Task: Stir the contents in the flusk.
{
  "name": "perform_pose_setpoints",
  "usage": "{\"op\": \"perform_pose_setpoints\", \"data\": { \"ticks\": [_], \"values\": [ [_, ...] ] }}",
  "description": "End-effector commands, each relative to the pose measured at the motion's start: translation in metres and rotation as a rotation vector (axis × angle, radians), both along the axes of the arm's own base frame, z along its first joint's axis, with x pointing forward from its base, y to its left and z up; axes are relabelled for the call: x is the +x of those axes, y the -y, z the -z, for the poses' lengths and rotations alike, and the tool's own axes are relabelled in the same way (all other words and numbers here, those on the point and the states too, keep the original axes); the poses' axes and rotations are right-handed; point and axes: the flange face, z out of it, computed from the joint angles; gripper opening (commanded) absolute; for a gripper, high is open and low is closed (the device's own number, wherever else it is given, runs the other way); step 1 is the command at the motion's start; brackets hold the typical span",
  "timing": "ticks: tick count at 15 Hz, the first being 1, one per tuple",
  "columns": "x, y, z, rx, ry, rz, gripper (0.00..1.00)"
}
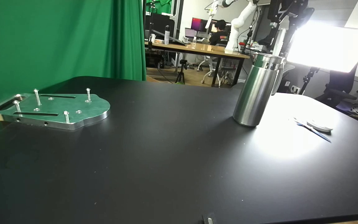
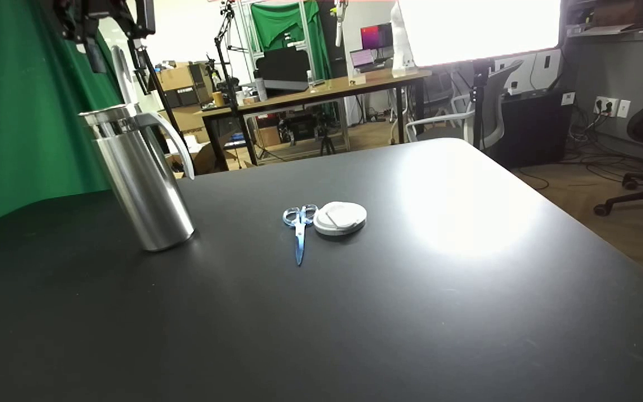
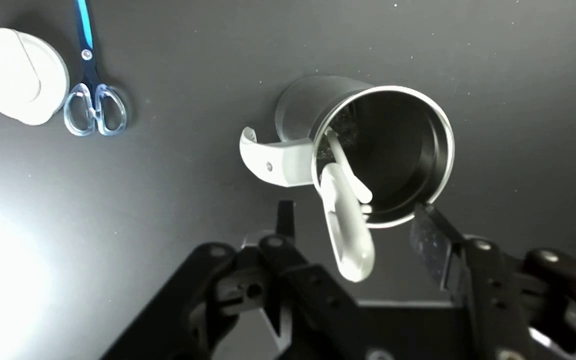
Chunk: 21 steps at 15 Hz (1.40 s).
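Steel flask (image 1: pixel 253 93) stands below your parted tool (image 3: pixel 353 215)

The flask is on your black desk (image 2: pixel 355 335); a white utensil handle (image 3: pixel 352 237) rises from its mouth. In the wrist view, your tool's sides stand apart, that handle between them. Blue scissors (image 2: pixel 300 237) lie just beside a white lid (image 2: pixel 341 216), apart from the flask.

Flusk (image 1: pixel 256 91): tall, brushed-silver metal, pale-handled, straight-sided, open-topped, upright on black table (image 1: pixel 166 155)
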Motion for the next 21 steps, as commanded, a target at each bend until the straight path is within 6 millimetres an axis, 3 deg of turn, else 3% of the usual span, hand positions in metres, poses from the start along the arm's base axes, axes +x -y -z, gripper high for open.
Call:
{"op": "perform_pose_setpoints", "data": {
  "ticks": [1,6,17,19,21],
  "values": [
    [0.011,0.003,-0.006,-0.024,-0.025,0.051,0.31],
    [0.008,0.013,-0.02,-0.042,-0.083,0.079,0.01],
    [-0.039,0.037,-0.134,-0.054,-0.037,0.06,0.04],
    [-0.045,0.037,-0.143,-0.059,-0.021,0.061,0.04],
    [-0.044,0.035,-0.14,-0.075,-0.01,0.061,0.04]
  ]
}}
